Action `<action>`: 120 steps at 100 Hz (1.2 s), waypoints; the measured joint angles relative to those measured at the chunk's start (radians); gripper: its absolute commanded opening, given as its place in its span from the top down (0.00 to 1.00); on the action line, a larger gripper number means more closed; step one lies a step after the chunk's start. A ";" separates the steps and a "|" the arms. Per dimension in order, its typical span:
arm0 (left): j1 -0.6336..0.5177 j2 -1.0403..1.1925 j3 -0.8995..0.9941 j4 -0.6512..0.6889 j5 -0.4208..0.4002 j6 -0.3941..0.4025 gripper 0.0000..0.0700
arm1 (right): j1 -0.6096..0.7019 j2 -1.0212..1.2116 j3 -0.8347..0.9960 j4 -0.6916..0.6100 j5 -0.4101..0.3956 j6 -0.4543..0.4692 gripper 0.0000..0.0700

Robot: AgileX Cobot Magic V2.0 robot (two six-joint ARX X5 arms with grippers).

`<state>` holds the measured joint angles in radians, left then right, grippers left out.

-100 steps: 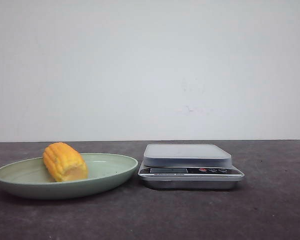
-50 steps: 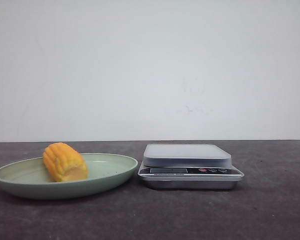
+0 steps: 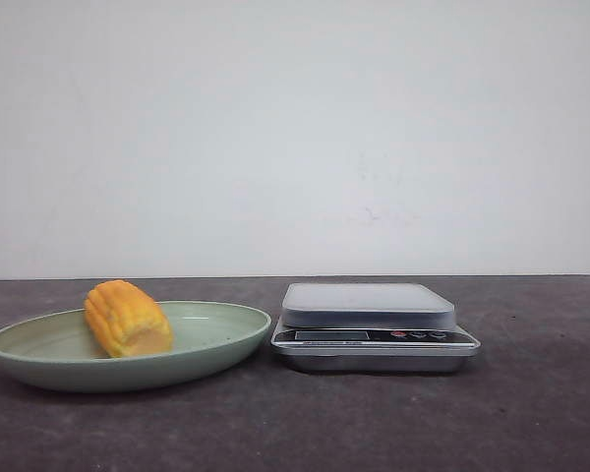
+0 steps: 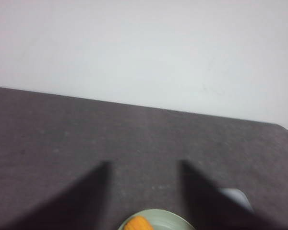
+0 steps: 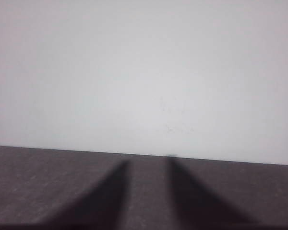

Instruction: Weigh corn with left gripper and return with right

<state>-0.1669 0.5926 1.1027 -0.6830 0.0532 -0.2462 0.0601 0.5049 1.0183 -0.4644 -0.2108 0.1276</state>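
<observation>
The corn (image 3: 128, 318), a short yellow-orange cob piece, lies in a pale green plate (image 3: 216, 339) at the left of the dark table. A silver kitchen scale (image 3: 372, 324) stands just right of the plate. No gripper shows in the front view. In the left wrist view my left gripper (image 4: 144, 165) is open and empty, high above the table; the corn (image 4: 138, 224) and the plate (image 4: 175, 221) show below between its fingers, and a corner of the scale (image 4: 236, 197) shows too. In the right wrist view my right gripper (image 5: 148, 165) is open and empty over bare table.
A plain white wall stands behind the table's far edge (image 3: 295, 277). Dark tabletop (image 3: 531, 413) lies in front of and to the right of the scale.
</observation>
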 measured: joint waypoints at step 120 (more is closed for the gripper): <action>-0.097 0.791 0.000 -0.093 0.202 -0.215 0.12 | 0.000 0.098 0.000 -0.161 -0.052 0.037 0.01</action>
<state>-0.2642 1.3834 1.1030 -0.7761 0.2554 -0.4610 0.0601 0.6033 1.0180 -0.6258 -0.2626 0.1650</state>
